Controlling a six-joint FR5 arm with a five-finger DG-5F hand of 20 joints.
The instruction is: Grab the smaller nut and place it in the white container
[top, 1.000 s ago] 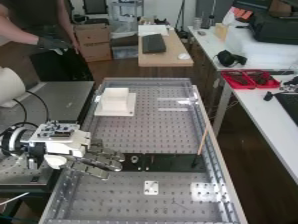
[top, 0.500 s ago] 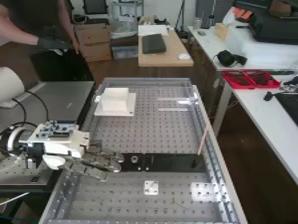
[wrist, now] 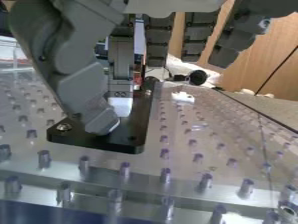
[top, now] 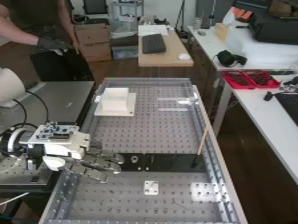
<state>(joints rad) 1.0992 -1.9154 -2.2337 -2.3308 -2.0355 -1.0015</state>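
In the high view the hand (top: 65, 146) is at the left, its relaxed fingers reaching over the left end of the black bar (top: 174, 162) and hiding part of it. The bearing (top: 134, 159) stands on the bar just beyond the fingertips. The white container (top: 115, 100) is farther up the bench. In the wrist view the hand (wrist: 76, 65) hangs open over the bar (wrist: 135, 117), nothing between thumb and fingers. Beside the thumb tip, apart from it, the smaller nut (wrist: 64, 127) lies near the bar's end.
A thin stick (top: 203, 141) rises at the bar's right end. A small white plate (top: 151, 187) sits on the perforated bench near the bar. Raised rails (top: 211, 145) edge the bench. Red trays (top: 249, 79) lie on the side table.
The hand has not moved. Its fingers keep their relaxed shape, and the bearing and container have stayed in place.
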